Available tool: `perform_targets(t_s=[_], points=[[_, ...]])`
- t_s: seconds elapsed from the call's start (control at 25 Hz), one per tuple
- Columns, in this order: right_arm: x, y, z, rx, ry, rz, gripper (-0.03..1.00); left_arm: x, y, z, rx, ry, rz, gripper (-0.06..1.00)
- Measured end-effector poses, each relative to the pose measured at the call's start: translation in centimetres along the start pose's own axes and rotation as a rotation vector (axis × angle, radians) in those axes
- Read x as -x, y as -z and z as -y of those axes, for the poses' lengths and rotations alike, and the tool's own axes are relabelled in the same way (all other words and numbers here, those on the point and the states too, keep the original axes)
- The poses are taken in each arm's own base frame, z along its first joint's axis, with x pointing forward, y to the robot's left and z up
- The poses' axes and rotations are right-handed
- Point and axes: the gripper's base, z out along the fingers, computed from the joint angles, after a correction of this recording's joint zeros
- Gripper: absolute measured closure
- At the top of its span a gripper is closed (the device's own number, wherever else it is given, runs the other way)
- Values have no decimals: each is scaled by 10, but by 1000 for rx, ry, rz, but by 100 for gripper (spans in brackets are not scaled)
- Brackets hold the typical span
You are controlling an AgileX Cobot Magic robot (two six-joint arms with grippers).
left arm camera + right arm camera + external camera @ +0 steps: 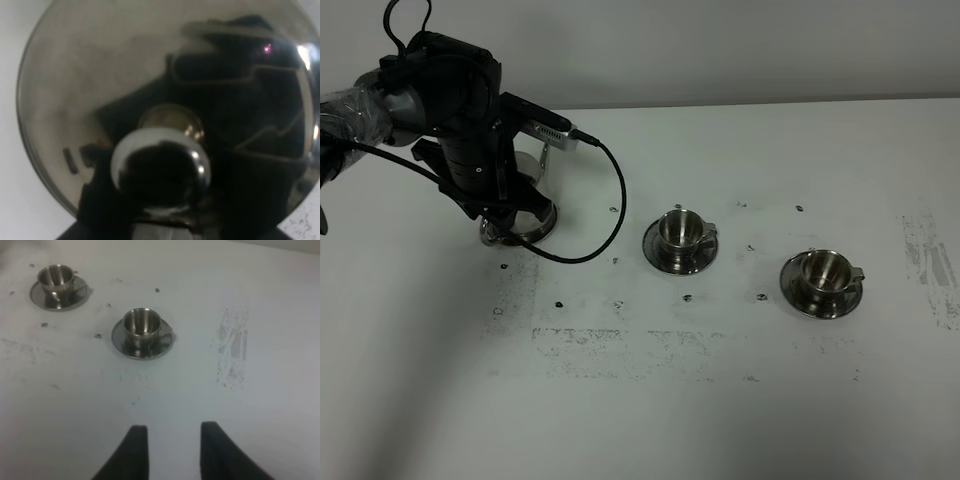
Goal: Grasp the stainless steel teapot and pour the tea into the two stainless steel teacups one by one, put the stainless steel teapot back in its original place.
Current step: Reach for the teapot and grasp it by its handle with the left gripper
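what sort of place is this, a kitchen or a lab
Probably a robot test lab, not a kitchen: a bare, scuffed white table, a cabled robot arm, and two steel teacups laid out.

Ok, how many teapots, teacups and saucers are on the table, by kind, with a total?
Teapot: 1
Teacups: 2
Saucers: 2
Total: 5
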Motion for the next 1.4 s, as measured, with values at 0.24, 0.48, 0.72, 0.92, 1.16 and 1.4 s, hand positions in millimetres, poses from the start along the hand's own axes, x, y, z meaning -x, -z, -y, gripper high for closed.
perform_targets(t_s=[0.24,0.48,0.72,0.92,1.16,1.4], points=[[0,0,0,0,0,0,73,0,0,0,-3,2,5,55],[0,0,0,0,0,0,73,0,0,0,-5,4,1,55],[0,0,0,0,0,0,73,-1,0,0,-6,5,-5,55],[0,0,0,0,0,0,73,-1,0,0,-8,8,-4,55],[0,0,0,0,-1,0,73,-1,0,0,-9,26,-11,55],[0,0,0,0,-1,0,73,-2,0,0,-10,49,-16,59]])
